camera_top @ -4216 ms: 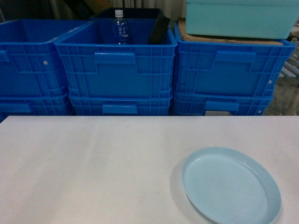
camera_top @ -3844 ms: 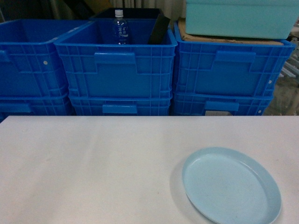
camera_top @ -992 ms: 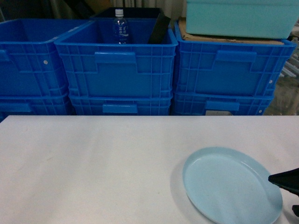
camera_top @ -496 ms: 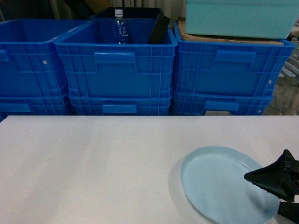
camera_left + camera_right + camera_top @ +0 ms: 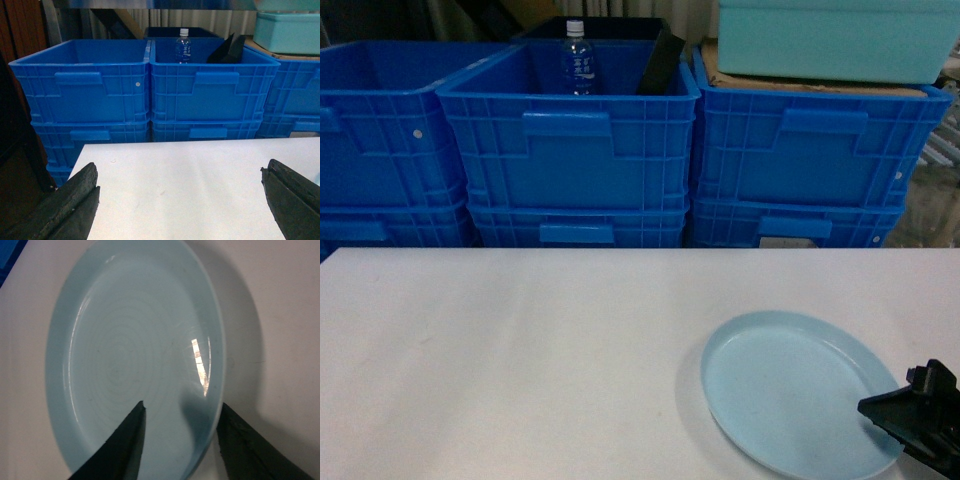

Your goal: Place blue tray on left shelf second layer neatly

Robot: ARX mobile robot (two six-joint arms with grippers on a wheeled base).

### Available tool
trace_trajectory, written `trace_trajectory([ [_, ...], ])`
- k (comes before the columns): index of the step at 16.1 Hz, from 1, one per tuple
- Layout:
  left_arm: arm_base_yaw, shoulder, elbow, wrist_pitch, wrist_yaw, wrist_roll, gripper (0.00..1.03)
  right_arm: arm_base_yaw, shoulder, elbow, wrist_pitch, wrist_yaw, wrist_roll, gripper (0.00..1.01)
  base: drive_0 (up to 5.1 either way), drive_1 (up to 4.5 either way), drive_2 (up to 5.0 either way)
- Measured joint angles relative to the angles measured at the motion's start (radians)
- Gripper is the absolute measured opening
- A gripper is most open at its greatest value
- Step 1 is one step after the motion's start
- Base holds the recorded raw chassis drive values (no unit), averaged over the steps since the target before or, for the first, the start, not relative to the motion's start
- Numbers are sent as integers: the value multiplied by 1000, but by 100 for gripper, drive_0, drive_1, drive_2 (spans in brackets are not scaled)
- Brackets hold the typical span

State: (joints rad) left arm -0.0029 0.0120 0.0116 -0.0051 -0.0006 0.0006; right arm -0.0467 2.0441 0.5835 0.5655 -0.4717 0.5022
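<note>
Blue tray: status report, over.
Right gripper open, straddling rim of pale blue round plastic tray. Tray flat on white table, not lifted. Left gripper open, idle. Nothing in the way.

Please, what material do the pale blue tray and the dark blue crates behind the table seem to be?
Blue tray: probably smooth glossy plastic; it shows a bright glare streak and faint concentric rings. Crates: apparently hard molded plastic, with ribbed walls and molded handles.

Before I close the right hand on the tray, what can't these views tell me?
- Head: right hand cut off by the frame corner.
- Right wrist: whether a finger touches the blue tray is unclear.
- No view shows the whole left shelf.
- Left wrist: left hand shows fingertips only.
</note>
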Motion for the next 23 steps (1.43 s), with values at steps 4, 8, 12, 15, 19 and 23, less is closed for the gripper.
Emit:
trace_trajectory([
  [4,0,0,0,0,0,0,98,-26,37,-44,88,15,-44,3,0,0,0],
  [8,0,0,0,0,0,0,98,1,-53,-100,34,0,-40,2,0,0,0],
  [12,0,0,0,0,0,0,98,63,-450,-12,-216,-4,-117,2,0,0,0],
  [15,0,0,0,0,0,0,98,76,-702,51,-212,94,-288,2,0,0,0],
  [19,0,0,0,0,0,0,98,85,-973,-35,-86,348,-448,2,0,0,0],
  [23,0,0,0,0,0,0,98,71,-1005,-52,-83,366,-431,2,0,0,0],
])
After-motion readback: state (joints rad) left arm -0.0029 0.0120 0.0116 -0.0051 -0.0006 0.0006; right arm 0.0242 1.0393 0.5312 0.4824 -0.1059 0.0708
